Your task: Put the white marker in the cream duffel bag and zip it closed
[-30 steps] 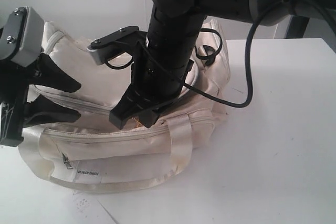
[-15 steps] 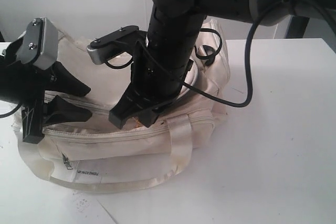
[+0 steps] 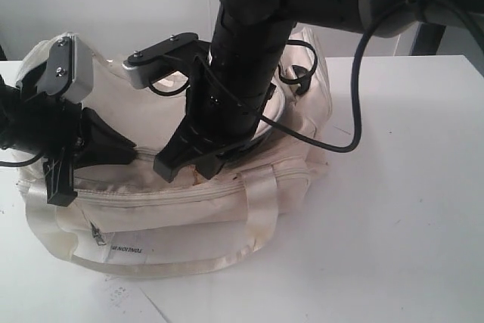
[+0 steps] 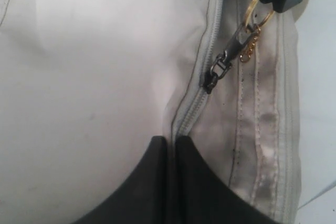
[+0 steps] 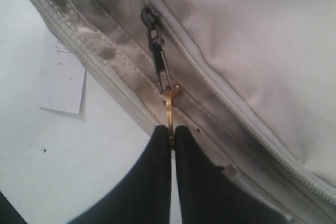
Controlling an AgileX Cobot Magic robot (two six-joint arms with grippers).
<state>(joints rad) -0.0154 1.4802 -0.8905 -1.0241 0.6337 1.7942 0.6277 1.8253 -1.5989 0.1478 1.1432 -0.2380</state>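
The cream duffel bag (image 3: 181, 213) lies lengthwise, left to right.
The right gripper (image 5: 170, 130) slants steeply down, clamped on the gold pull ring (image 5: 168, 106); the left gripper (image 4: 170, 141), level, pinches the zipper seam (image 4: 208, 59).

White label (image 3: 127, 250), low on the front of the cream duffel bag (image 3: 189, 217), exterior view: one line of small dark capitals that seems to begin "TON"; the rest is too blurred to read. Paper tag (image 5: 63, 80) lying beside the bag, right wrist view: faint grey print, illegible.
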